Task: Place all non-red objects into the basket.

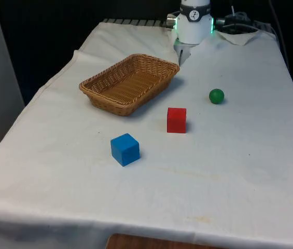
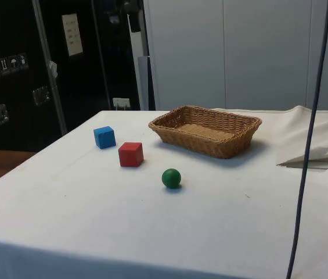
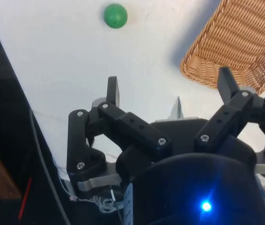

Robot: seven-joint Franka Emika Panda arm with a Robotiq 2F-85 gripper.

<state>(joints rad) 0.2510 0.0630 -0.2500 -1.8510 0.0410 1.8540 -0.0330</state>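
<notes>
A woven wicker basket (image 1: 129,83) (image 2: 205,130) (image 3: 235,44) stands empty on the white cloth, toward the front view's left. In front of it lie a red cube (image 1: 176,120) (image 2: 130,154) and, nearer the camera, a blue cube (image 1: 125,149) (image 2: 104,137). A green ball (image 1: 216,96) (image 2: 171,178) (image 3: 115,15) rests to the front view's right of the red cube. My gripper (image 3: 170,86) hangs open and empty high above the table's far end, between the basket and the ball, touching nothing.
The robot's white base (image 1: 193,26) stands at the far end just behind the basket. A loose fold of cloth (image 2: 314,154) lies beside the basket, and a dark cable (image 2: 309,145) hangs across the side view.
</notes>
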